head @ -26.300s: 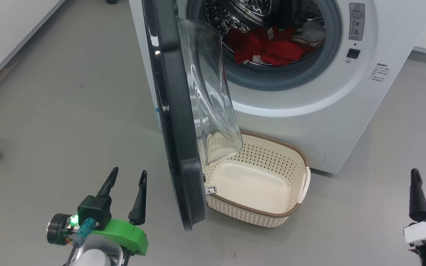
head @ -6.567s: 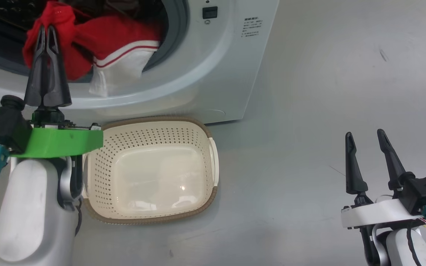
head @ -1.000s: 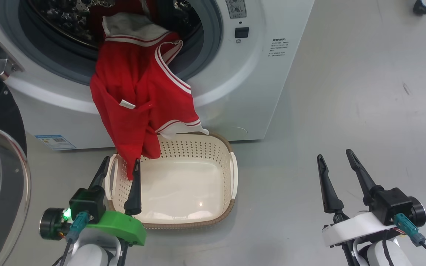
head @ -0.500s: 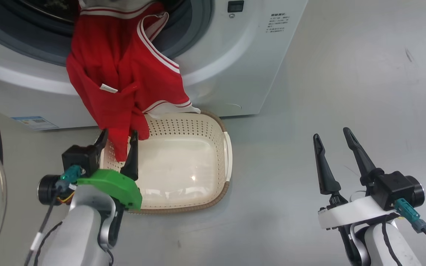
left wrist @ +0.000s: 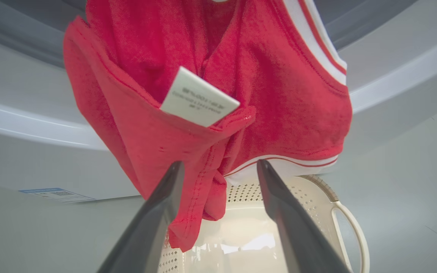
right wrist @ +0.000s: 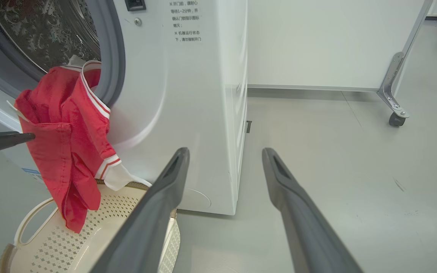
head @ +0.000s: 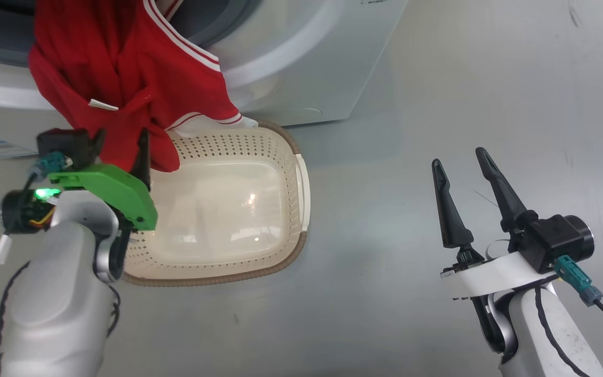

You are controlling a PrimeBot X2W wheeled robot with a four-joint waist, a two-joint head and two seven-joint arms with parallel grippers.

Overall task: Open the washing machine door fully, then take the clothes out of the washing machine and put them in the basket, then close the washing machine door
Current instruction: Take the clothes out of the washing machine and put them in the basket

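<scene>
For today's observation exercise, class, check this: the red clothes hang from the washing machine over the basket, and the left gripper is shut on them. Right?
Not quite. The left gripper is open, jaws apart either side of the clothes, as the left wrist view shows. They do hang from the washing machine over the basket.

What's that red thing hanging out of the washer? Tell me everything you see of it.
The clothes are bright red soft fabric with white striped trim and a small white label. They hang limp from the washing machine opening, draped down its front, lowest folds over the cream basket. The left gripper's open fingers straddle the bottom fold; contact is unclear.
</scene>
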